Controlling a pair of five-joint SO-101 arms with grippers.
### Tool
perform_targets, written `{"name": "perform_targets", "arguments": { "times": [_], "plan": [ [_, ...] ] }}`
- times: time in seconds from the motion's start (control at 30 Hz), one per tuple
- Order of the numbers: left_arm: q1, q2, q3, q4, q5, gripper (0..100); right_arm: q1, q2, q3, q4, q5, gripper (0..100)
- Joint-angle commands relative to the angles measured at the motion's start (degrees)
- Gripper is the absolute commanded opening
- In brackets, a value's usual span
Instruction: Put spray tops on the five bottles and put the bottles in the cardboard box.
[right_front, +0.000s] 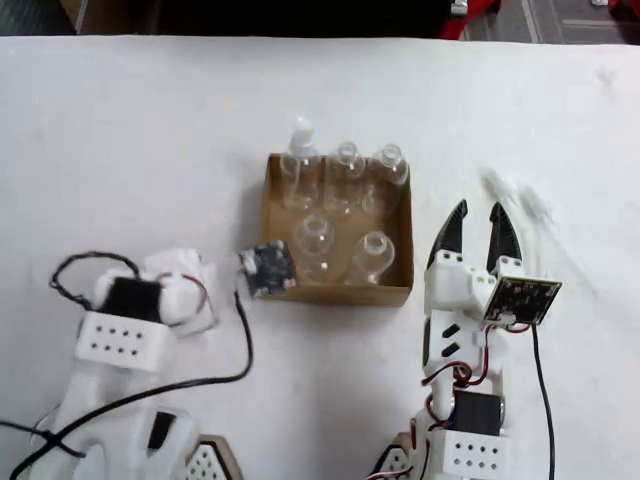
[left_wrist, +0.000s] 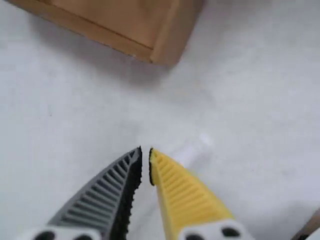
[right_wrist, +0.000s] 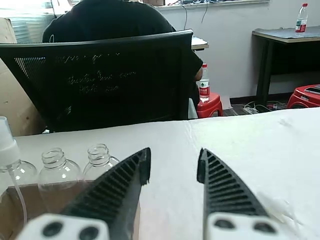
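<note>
1. We see the cardboard box (right_front: 340, 293) in the middle of the surface (right_front: 130, 130), with five bottles (right_front: 372, 255) standing inside.
2. The far-left bottle (right_front: 300, 165) wears a spray top (right_front: 302, 130); the other four have open necks.
3. The right claw (right_front: 478, 210) lies just right of the box, spread.
4. The left claw (left_wrist: 145, 150), pressed nearly together, is near the box's near-left corner, with a small white piece (left_wrist: 192, 149) at its tips.

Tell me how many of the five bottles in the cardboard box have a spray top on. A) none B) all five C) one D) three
C: only the bottle in the far left corner of the box in the high view carries a white spray top; the rest stand open-necked.
</note>
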Motion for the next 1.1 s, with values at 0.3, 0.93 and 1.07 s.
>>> {"name": "perform_targets", "arguments": {
  "times": [0.3,0.93,1.07],
  "plan": [
    [1.19,-1.63,9.23,-1.14,-17.23,3,-0.04,0.04,0.44,0.22,0.53,13.4],
    [-8.66,-1.1,12.04,-6.59,-33.05,17,-0.04,0.04,0.44,0.22,0.53,13.4],
    [-6.55,-1.1,14.59,-10.37,-33.32,17,-0.04,0.04,0.44,0.22,0.53,13.4]
  ]
}}
